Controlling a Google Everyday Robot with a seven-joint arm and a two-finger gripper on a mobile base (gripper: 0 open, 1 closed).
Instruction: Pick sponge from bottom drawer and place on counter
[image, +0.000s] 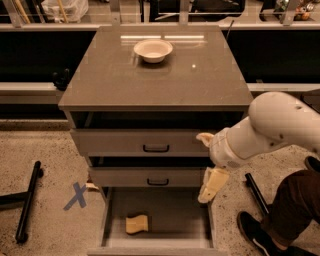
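Note:
The yellow-tan sponge (137, 224) lies on the floor of the open bottom drawer (175, 212), toward its front left. My gripper (208, 162) hangs on the white arm at the right of the cabinet, in front of the two upper drawers and above the bottom drawer's right side. It is open and empty, one finger up and one finger (213, 184) pointing down. It is up and to the right of the sponge, apart from it. The grey-brown counter (160, 82) is above.
A cream bowl (153, 50) stands at the back of the counter. A person's leg and shoe (280, 220) are at the right on the floor. A black bar (27, 200) and a blue tape X (77, 195) lie at the left.

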